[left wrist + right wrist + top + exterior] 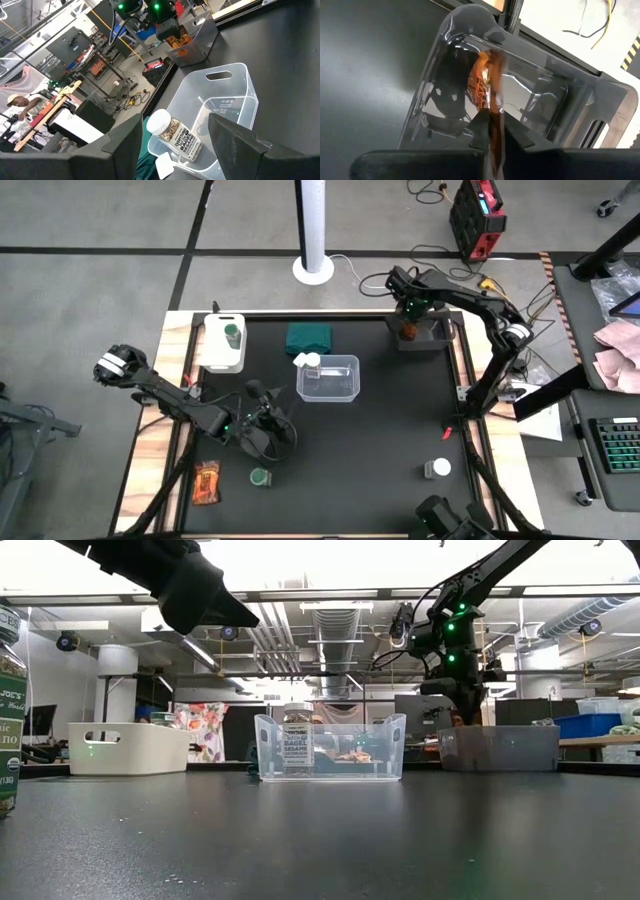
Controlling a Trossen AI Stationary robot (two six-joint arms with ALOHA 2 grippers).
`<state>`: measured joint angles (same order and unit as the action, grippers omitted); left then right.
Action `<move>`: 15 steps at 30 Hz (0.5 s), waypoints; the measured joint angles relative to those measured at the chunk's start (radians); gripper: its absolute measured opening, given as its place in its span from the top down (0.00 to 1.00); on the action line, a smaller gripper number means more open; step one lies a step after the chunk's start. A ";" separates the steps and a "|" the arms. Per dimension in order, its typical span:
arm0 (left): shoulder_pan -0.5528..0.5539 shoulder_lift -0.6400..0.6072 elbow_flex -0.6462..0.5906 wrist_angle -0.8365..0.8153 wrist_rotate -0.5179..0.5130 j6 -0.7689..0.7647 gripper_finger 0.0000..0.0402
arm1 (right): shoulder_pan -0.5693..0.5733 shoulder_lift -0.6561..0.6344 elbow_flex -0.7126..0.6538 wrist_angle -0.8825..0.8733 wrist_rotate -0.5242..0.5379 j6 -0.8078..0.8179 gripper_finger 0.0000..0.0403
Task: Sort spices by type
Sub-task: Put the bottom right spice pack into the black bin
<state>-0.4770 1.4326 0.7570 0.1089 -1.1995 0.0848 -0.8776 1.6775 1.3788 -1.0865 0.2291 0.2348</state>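
Spice sorting shot, and the right hand (492, 131) is the busy one: it's over the grey bin (425, 338) at the far right corner of the black surface (380, 440), fingers pinched nearly shut on an orange-red packet (487, 85) that hangs down into that bin. The left hand (262, 425) sits above the near-left part of the surface with its fingers spread wide and nothing between them; in its own wrist view it looks toward the clear plastic bin (328, 378) in the middle. That bin has a white-lidded clear jar (172, 134) in it, a sesame bagel seasoning by the label, and it's well ahead of the left fingers, not touching them. One green-lidded jar (232, 333) stands in the white tub (223, 343) at the far left. The other green-lidded jar (260, 477) is on the surface just nearer than the left hand, with a second orange-red packet (208, 482) lying flat beside it at the near-left corner. Another white-lidded jar (437, 469) stands alone near the front right, well apart from both hands. A dark green block (310, 338) lies just behind the clear bin.
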 joint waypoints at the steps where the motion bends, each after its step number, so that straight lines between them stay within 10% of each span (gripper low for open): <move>1: 0.000 0.000 0.000 0.000 0.000 0.000 0.48 | 0.000 0.000 0.000 0.000 0.000 0.000 0.92; 15: 0.000 0.000 0.000 0.001 -0.001 -0.001 0.48 | 0.000 -0.006 0.001 -0.010 0.005 0.000 0.65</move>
<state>-0.4770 1.4326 0.7570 0.1097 -1.2003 0.0837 -0.8776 1.6720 1.3799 -1.0963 0.2343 0.2352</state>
